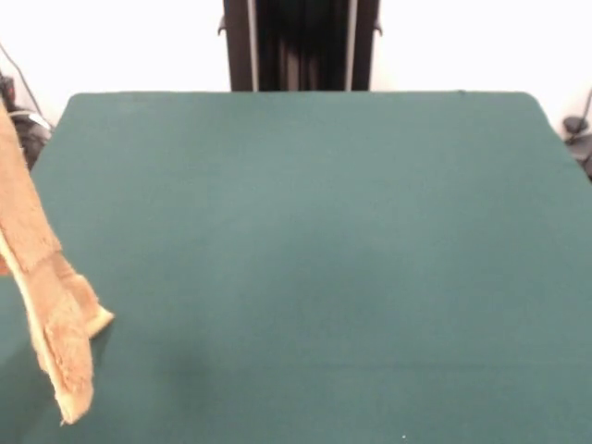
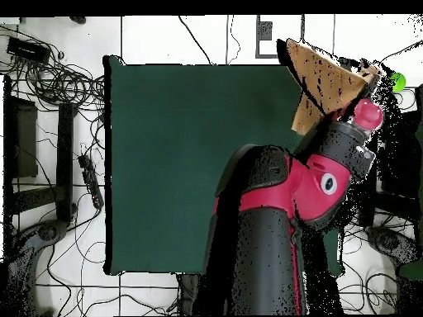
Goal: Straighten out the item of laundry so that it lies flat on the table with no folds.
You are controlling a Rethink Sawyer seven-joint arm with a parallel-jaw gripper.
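Observation:
The orange-tan towel (image 1: 55,314) hangs in the air as a narrow folded strip at the left edge of the front view, with its lower end just above the dark green table (image 1: 314,231). In the overhead view the towel (image 2: 326,82) shows as a bunched triangle over the table's (image 2: 182,165) top right corner. My gripper (image 2: 366,78) is at the towel's right tip, at the end of the red and black arm, and holds it up. The gripper is out of the front view.
My arm (image 2: 281,206) stretches over the right part of the table in the overhead view. The black pedestal (image 1: 301,44) stands at the far side. Cables (image 2: 58,82) lie on the floor to the left, and a small green object (image 2: 399,81) lies off the table's top right.

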